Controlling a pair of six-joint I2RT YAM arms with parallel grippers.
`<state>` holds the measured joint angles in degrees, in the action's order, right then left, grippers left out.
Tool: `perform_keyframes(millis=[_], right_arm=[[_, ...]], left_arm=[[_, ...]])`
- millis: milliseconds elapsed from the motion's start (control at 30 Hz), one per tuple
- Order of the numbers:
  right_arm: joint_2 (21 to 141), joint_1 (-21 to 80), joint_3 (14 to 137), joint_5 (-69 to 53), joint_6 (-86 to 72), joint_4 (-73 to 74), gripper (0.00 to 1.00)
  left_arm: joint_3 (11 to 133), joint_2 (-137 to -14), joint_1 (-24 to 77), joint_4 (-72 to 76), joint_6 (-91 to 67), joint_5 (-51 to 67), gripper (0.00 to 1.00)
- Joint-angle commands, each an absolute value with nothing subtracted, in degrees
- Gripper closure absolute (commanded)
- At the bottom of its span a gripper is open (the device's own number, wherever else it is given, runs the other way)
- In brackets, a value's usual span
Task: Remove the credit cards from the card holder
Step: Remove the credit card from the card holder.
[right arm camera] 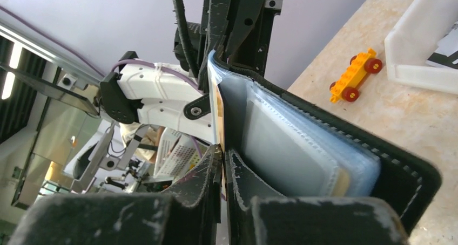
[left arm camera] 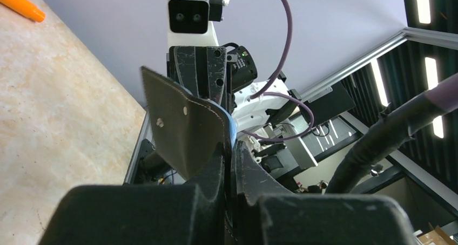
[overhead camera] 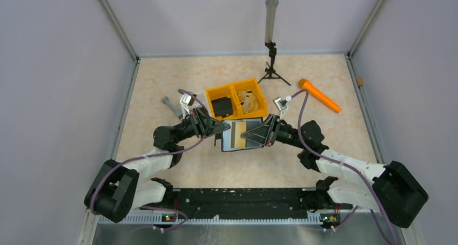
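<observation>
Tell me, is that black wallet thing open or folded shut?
Open. The card holder is spread between the left end effector and the right end effector, its pale blue lining and clear card sleeves exposed.

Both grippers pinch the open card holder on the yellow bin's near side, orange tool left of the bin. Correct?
No: the top view shows the orange tool right of the yellow bin, not left. The left gripper and right gripper do pinch the open card holder on the bin's near side.
</observation>
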<state>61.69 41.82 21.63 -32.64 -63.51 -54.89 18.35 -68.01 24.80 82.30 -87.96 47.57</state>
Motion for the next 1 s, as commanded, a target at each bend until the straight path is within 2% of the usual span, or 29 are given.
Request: perform_keyframes(millis=[0,533,633,767,967], right_arm=[[60.4,41.6,22.1,-32.6,-64.1,-58.3,0.99],[46.1,36.6,19.7,-28.3,-54.7,-33.6,1.00],[44.4,36.0,20.8,-24.0,-54.0,-27.7,1.00],[43.7,35.9,19.0,-13.7,-59.6,-28.5,1.00],[50.9,35.9,19.3,-0.8,-69.6,-34.5,1.00]], left_arm=[[18.0,-66.8,25.0,86.4,-87.0,47.2,1.00],[19.0,-57.7,16.5,67.4,-79.5,53.0,1.00],[21.3,-53.5,15.3,52.5,-70.0,52.8,1.00],[28.5,-45.6,14.9,15.6,-51.0,43.9,1.00],[35.4,-42.8,14.9,-3.3,-39.6,35.2,1.00]])
